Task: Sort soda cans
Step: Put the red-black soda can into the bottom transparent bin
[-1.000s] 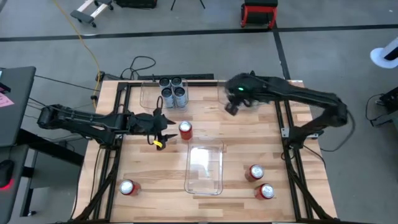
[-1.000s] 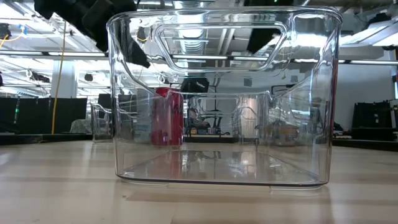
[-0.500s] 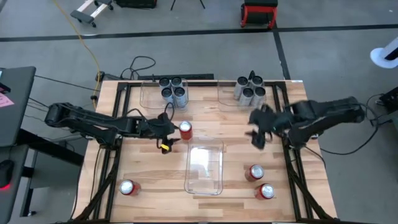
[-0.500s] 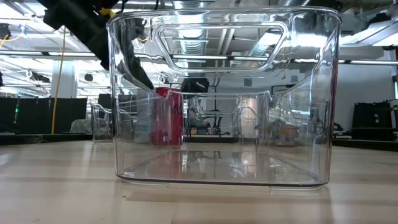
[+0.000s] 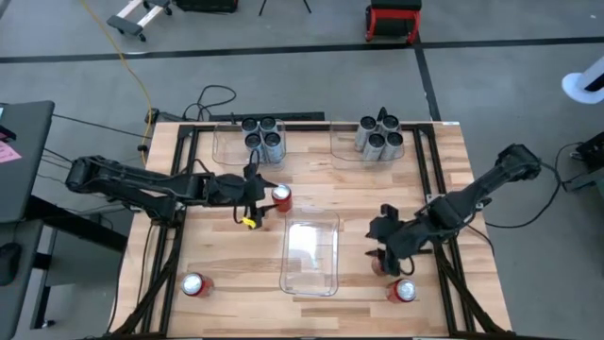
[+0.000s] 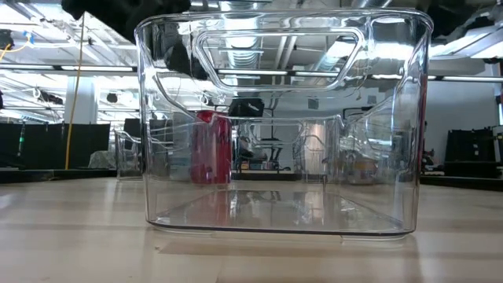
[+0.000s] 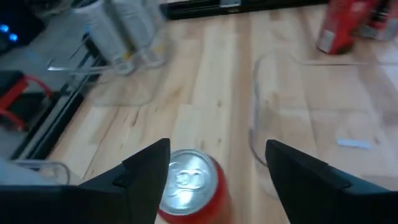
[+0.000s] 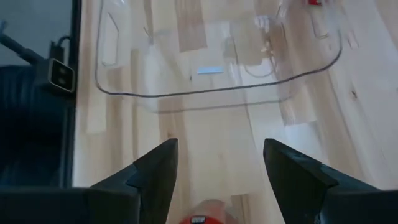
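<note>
A red can (image 5: 281, 196) stands upright on the table, left of centre; it also shows in the left wrist view (image 7: 189, 183) and through the bin in the low view (image 6: 212, 145). My left gripper (image 5: 267, 198) is open, level from the left, its fingers just left of and above this can (image 7: 214, 165). My right gripper (image 5: 382, 247) is open above a second red can (image 5: 385, 265) at the near right, whose top just shows in the right wrist view (image 8: 202, 219). Two more red cans stand at the near left (image 5: 193, 283) and near right (image 5: 404, 291).
An empty clear bin (image 5: 332, 274) stands at the near centre and fills the low view (image 6: 157, 118). A far-left bin holds silver cans with dark tops (image 5: 262, 137); a far-right bin holds silver cans (image 5: 379, 137). Black frame rails run along both table sides.
My right gripper has swung from the far-right bin toward the table's near edge and now hangs over the red can at the near right. My left gripper has gone a little toward the table's right, up to the red can left of centre.
</note>
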{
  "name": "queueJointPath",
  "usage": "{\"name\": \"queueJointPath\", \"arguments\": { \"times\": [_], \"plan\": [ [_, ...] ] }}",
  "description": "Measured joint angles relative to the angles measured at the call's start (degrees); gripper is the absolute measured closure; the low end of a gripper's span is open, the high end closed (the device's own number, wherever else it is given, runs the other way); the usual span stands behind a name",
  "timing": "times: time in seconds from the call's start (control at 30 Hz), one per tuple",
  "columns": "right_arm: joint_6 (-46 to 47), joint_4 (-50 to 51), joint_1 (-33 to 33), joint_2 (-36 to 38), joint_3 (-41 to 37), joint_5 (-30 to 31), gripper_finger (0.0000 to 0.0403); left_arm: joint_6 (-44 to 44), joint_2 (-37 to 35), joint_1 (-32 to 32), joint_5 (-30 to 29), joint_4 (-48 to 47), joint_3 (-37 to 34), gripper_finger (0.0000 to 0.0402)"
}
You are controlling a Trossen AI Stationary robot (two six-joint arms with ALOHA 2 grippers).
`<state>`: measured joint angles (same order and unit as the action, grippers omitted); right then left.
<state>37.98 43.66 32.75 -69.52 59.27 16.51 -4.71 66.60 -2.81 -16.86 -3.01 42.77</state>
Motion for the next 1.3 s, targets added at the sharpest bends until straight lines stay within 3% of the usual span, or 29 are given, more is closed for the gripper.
{"name": "queueJointPath", "arguments": {
  "times": [0.13,0.3,0.53,0.9,1.0,1.13,1.3],
  "plan": [
    [-4.88,-1.04,0.27,-2.24,0.0,1.32,0.0148,4.17,0.19,3.1,1.24,-0.56,-0.03,0.0104],
    [-8.29,-1.07,-1.9,-2.86,-0.02,5.48,0.0148,7.26,2.11,6.66,9.85,-0.45,-0.05,0.0045],
    [-9.22,-0.96,-6.04,-1.59,-0.02,12.33,0.0148,7.52,8.85,9.13,10.57,1.14,-0.07,0.0003],
    [-12.57,-1.11,-9.68,-1.99,-1.09,12.27,0.0148,6.53,17.56,11.23,10.93,4.11,-0.08,0.0008],
    [-12.27,-1.35,-9.65,-1.99,-2.35,12.14,0.0148,5.91,17.71,11.2,10.99,4.16,-0.08,0.0038],
    [-9.95,-1.25,-9.52,-1.99,-3.45,12.09,0.0148,5.62,16.52,11.27,10.95,3.89,-0.14,0.0107],
    [-9.54,-3.06,-8.88,-1.99,-4.09,12.09,0.0148,6.3,12.85,11.52,10.86,3.21,-0.18,0.0107]
  ]
}}
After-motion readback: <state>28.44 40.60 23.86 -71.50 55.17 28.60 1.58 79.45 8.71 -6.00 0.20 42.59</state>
